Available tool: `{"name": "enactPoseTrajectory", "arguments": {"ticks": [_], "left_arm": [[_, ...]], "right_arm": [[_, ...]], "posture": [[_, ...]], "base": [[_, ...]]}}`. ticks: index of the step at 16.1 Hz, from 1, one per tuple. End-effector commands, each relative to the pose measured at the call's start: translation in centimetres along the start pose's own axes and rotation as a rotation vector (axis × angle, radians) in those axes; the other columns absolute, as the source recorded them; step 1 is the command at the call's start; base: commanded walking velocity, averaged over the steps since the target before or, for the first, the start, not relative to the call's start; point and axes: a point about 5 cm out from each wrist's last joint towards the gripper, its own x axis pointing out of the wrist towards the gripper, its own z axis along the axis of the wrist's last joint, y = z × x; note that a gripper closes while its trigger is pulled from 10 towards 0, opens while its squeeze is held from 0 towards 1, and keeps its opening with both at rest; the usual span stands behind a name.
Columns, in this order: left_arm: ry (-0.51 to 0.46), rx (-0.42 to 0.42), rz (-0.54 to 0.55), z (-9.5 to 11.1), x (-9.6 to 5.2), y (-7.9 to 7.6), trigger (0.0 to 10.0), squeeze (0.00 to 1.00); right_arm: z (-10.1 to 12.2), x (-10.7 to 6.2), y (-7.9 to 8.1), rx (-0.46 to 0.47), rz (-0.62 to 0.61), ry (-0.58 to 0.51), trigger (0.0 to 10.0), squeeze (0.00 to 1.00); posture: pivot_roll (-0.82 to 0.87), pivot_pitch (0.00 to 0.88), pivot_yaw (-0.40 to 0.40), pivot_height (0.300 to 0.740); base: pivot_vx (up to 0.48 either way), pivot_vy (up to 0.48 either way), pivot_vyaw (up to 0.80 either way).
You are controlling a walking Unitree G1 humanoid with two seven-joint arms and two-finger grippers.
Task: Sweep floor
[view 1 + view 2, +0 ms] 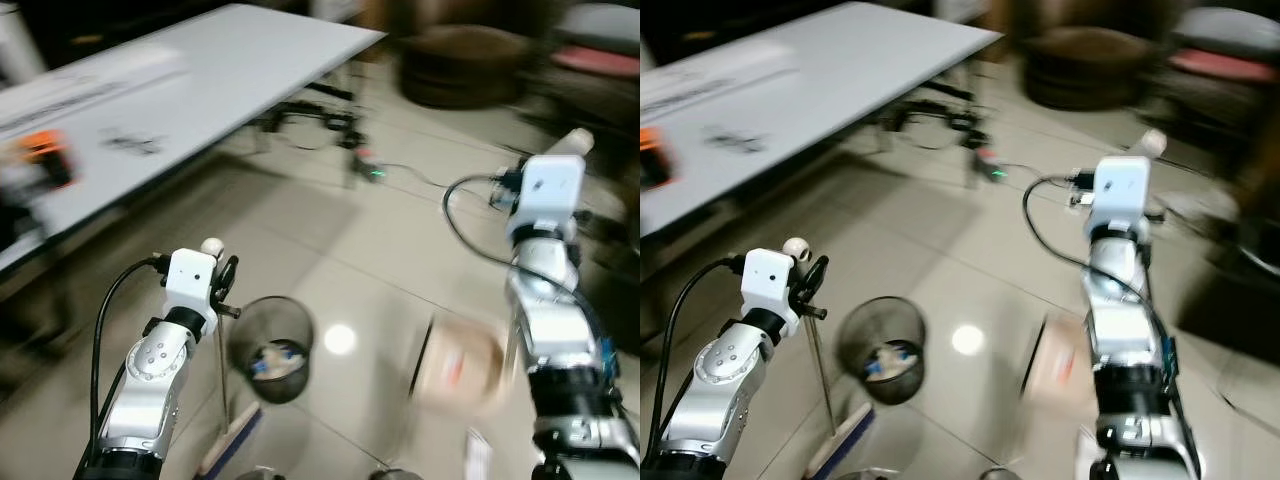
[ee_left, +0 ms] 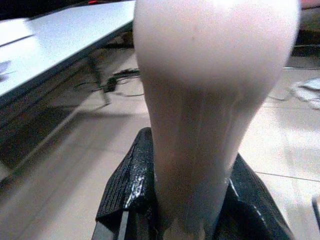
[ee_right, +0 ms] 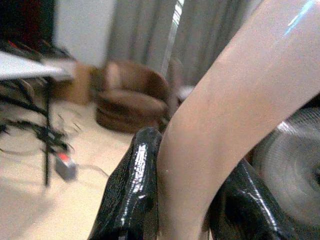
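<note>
Broom handle (image 2: 210, 100), pale and rounded at its top, is sitting clenched between the two black fingers (image 2: 125, 195) of the left gripper (image 1: 225, 285) in the lower left of the head views, and its thin shaft is running down to the broom head (image 1: 228, 440) resting on the tiled floor (image 1: 330, 250) at the bottom edge. Just beside the shaft, a dark mesh bin (image 1: 270, 345) is standing on the tiles with scraps inside it. In the right half of the frame, the right gripper (image 3: 187, 200) is grasping a second pale handle (image 3: 240, 100), and a blurred tan dustpan (image 1: 455, 370) is hanging low beside that arm. A white table (image 1: 200, 70) is filling the upper left, with cables lying on the floor beneath it.
</note>
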Motion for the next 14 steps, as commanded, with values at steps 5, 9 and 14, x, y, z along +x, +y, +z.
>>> {"name": "enactPoseTrajectory", "arguments": {"ticks": [5,9,14], "left_arm": [[-0.047,-0.015,-0.027,0.7,0.3,-0.2,10.0,0.00],[-0.066,-0.019,-0.010,0.9,0.3,0.0,10.0,0.00],[-0.091,0.032,-0.014,1.6,1.3,0.0,10.0,0.00]], "right_arm": [[1.0,-1.2,2.3,0.064,0.074,-0.021,10.0,0.00],[0.5,-1.8,3.2,0.072,0.107,0.008,10.0,0.00],[0.3,-2.3,3.5,0.067,0.136,0.031,10.0,0.00]], "posture": [[-0.01,0.021,0.039,0.740],[-0.02,0.012,0.037,0.740],[-0.02,0.000,0.044,0.740]], "base": [[0.000,0.000,-0.80],[0.000,0.000,-0.80],[0.000,0.000,-0.80]]}}
